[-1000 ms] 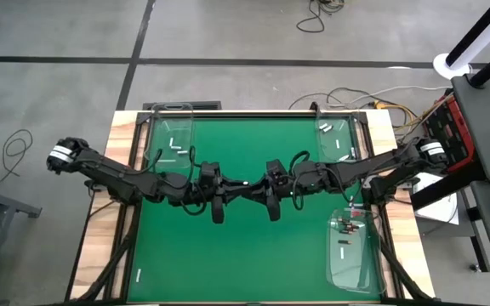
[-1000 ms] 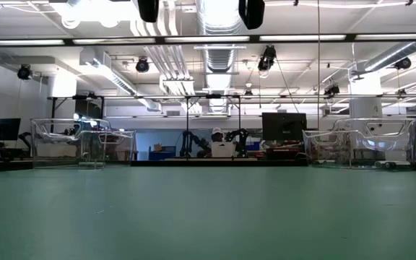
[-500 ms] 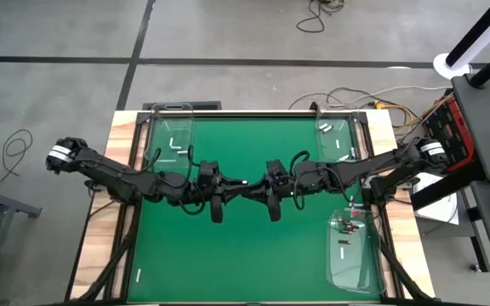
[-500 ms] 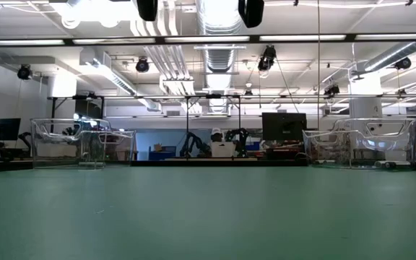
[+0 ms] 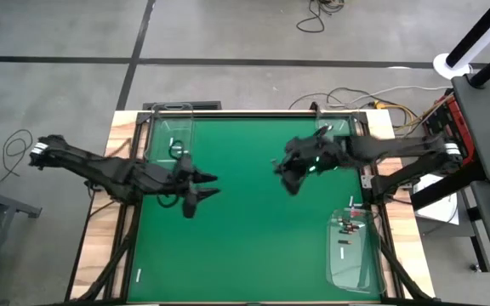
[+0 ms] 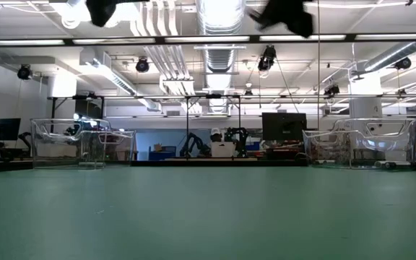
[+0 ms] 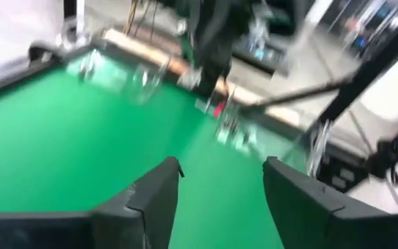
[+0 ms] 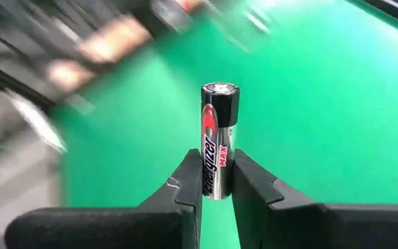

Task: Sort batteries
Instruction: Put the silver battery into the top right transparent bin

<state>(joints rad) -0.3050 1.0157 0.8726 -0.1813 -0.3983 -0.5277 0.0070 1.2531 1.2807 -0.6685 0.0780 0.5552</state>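
The right claw is clenched on a single battery, pinching its lower half between two dark, smooth-faced fingers so that it stands upright with its flat silver cap free. It is a small rigid cylinder, glossy black and silver with a red mark: probably light for its size, hard, and slick on its wrapper, so a grip across the mid-body, square to the long axis, seems the surest way to stop it from pivoting or squirting out. In the high view this claw hangs above the green tabletop, which looks matte and felt-like, near the far right clear tray. More batteries lie in the near right tray, thin transparent plastic with rounded corners. The left claw is spread wide and carries nothing, over the tabletop's left half.
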